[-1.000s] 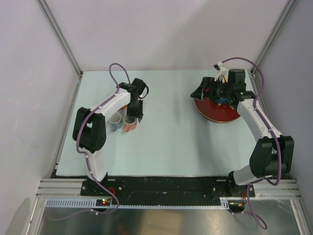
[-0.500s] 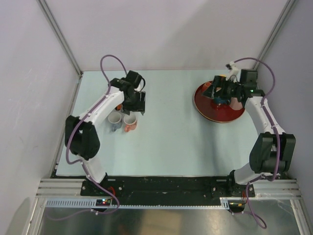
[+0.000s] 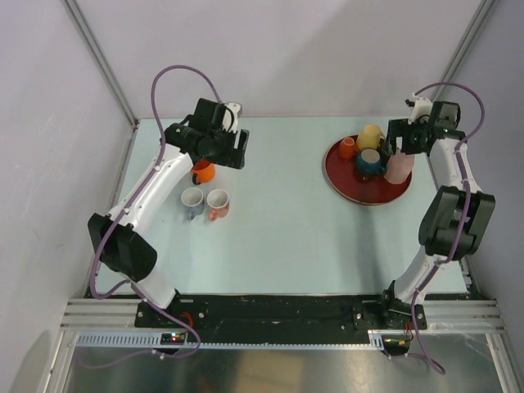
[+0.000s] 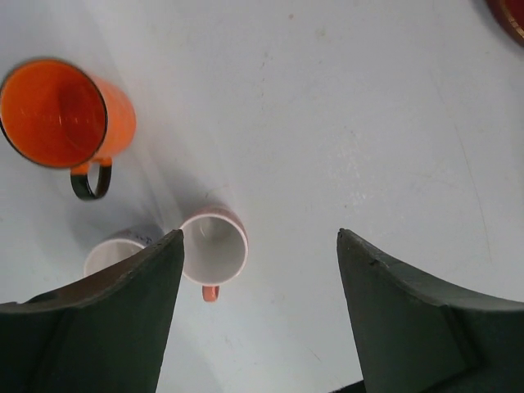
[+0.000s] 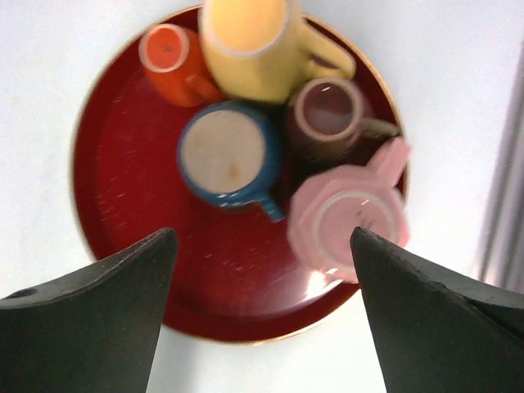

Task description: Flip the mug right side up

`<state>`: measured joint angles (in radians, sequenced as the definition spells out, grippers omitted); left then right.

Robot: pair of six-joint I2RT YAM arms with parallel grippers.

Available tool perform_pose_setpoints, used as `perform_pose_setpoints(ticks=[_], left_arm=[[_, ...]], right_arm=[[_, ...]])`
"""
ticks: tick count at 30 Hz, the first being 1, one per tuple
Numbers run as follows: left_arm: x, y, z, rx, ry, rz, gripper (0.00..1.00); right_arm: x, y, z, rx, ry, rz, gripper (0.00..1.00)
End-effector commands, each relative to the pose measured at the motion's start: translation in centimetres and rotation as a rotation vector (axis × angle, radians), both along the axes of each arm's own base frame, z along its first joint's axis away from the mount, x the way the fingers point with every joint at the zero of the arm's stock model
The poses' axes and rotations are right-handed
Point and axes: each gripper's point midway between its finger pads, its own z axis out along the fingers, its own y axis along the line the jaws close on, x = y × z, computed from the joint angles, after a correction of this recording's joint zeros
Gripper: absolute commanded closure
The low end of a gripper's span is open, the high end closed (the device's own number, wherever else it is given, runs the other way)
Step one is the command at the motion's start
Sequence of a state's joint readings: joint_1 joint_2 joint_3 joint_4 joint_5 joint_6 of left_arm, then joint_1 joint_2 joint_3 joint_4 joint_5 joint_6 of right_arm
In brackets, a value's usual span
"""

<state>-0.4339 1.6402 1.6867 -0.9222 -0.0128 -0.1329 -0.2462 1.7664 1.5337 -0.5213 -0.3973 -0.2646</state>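
Three mugs stand open side up on the left of the table: an orange mug point(image 3: 202, 171) point(image 4: 61, 115) with a black handle, a white mug point(image 3: 192, 201) point(image 4: 115, 252), and a white mug with a salmon handle point(image 3: 218, 203) point(image 4: 214, 250). My left gripper point(image 3: 229, 149) point(image 4: 259, 237) is open and empty, high above them. On the red tray point(image 3: 344, 184) point(image 5: 131, 205) sit a yellow mug point(image 5: 246, 37), a small orange cup point(image 5: 168, 53), a blue mug point(image 5: 228, 155), a maroon mug point(image 5: 327, 115) and a pink mug point(image 5: 352, 214), most showing their bases. My right gripper point(image 3: 401, 141) point(image 5: 262, 233) is open and empty above the tray.
The tray lies at the far right of the table, close to the right wall post point(image 3: 458, 49). The three left mugs stand close together, the two white ones almost touching. The table's far edge meets the back wall just behind both grippers.
The left arm has lifted and pulled back. The left gripper rose off the left mugs toward the far edge. The right gripper moved from over the tray's left side to its right.
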Motion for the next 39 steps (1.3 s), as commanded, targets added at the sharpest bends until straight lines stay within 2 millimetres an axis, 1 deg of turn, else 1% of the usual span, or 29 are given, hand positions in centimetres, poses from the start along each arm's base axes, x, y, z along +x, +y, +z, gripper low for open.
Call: perform_pose_setpoints(ticks=[1, 5, 7, 9, 11, 13, 14, 18, 21, 23, 25, 28, 31, 33, 36, 38, 39], left_arm=[[1.2, -1.8, 5.2, -0.031, -0.174, -0.148, 0.21], [1.2, -2.0, 5.3, -0.013, -0.187, -0.179, 0.21], [1.1, -2.0, 5.3, -0.005, -0.190, -0.182, 0.21], [1.1, -1.7, 5.2, 0.007, -0.193, -0.174, 0.20], [1.2, -1.6, 5.1, 0.017, -0.195, -0.171, 0.20], [1.2, -1.6, 5.0, 0.020, -0.194, -0.171, 0.20], [1.2, -1.6, 5.0, 0.019, -0.192, -0.173, 0.20], [1.5, -2.2, 4.8, 0.011, -0.185, -0.182, 0.20], [1.8, -2.5, 4.7, 0.008, -0.181, -0.185, 0.20], [1.9, -2.6, 4.5, 0.007, -0.177, -0.186, 0.20], [1.9, -2.5, 4.5, 0.010, -0.176, -0.186, 0.20], [1.9, -2.5, 4.4, 0.015, -0.178, -0.186, 0.20], [1.8, -2.4, 4.4, 0.019, -0.179, -0.188, 0.20], [1.8, -2.4, 4.5, 0.020, -0.181, -0.191, 0.20], [1.7, -2.4, 4.3, 0.026, -0.179, -0.200, 0.20], [1.6, -2.3, 4.3, 0.031, -0.181, -0.205, 0.20], [1.5, -2.2, 4.3, 0.035, -0.182, -0.206, 0.20]], right_arm=[[2.2, -4.4, -1.3, -0.136, 0.013, -0.022, 0.07], [3.8, -6.5, -3.0, -0.157, 0.027, -0.056, 0.06], [3.9, -7.0, -3.9, -0.163, 0.041, -0.072, 0.06], [3.6, -6.9, -4.7, -0.144, 0.065, -0.090, 0.07], [2.6, -5.5, -5.1, -0.081, 0.083, -0.070, 0.09], [1.3, -3.6, -5.2, -0.014, 0.103, -0.043, 0.11], [0.4, -2.6, -5.7, 0.019, 0.122, -0.034, 0.11], [-2.7, 1.8, -5.3, 0.155, 0.169, -0.032, 0.12], [-4.6, 4.2, -4.1, 0.265, 0.193, -0.061, 0.12], [-5.5, 5.2, -3.0, 0.326, 0.202, -0.075, 0.12], [-6.1, 5.6, -1.5, 0.363, 0.189, -0.050, 0.12], [-6.6, 5.2, 0.6, 0.352, 0.145, 0.052, 0.13], [-6.7, 4.0, 1.7, 0.266, 0.103, 0.172, 0.12], [-6.6, 2.9, 1.4, 0.164, 0.080, 0.284, 0.12], [-6.4, 1.2, -0.5, 0.000, 0.072, 0.458, 0.14], [-5.9, 0.0, -1.6, -0.080, 0.062, 0.528, 0.16], [-5.4, -0.5, -1.6, -0.109, 0.046, 0.556, 0.16]])
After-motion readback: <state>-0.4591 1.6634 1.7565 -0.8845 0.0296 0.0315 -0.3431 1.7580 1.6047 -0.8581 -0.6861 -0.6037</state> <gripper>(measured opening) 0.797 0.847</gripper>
